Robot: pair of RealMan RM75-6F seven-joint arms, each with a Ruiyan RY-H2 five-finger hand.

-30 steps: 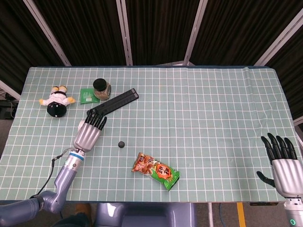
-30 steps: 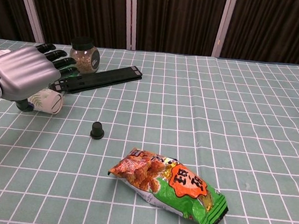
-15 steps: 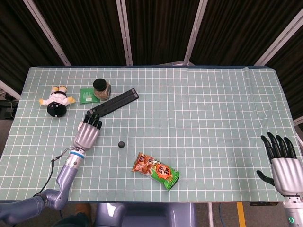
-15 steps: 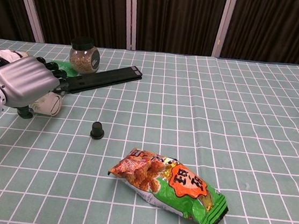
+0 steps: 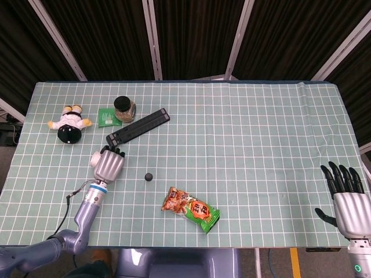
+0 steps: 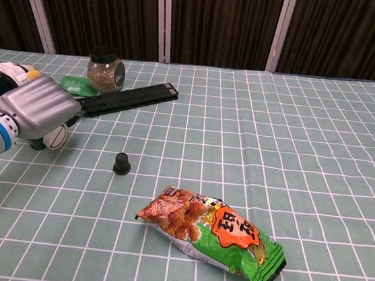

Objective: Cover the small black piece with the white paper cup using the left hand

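Silver-backed, the left hand (image 6: 36, 111) lies low on the green checked tablecloth (image 5: 243, 139) with its fingers curled round the white paper cup (image 6: 55, 136), which lies on its side under the palm. Just to its right, a little apart from the cup, sits the small black piece (image 5: 149, 176). Behind the hand runs a long black bar (image 5: 138, 127), then a spice jar (image 5: 124, 109) with a green packet (image 5: 106, 116) beside it and a plush doll (image 5: 70, 126) further left. Nearer the front edge lies a snack bag (image 6: 212, 233). Well apart at the far right, the right hand (image 5: 349, 205) hovers with fingers spread, holding nothing.
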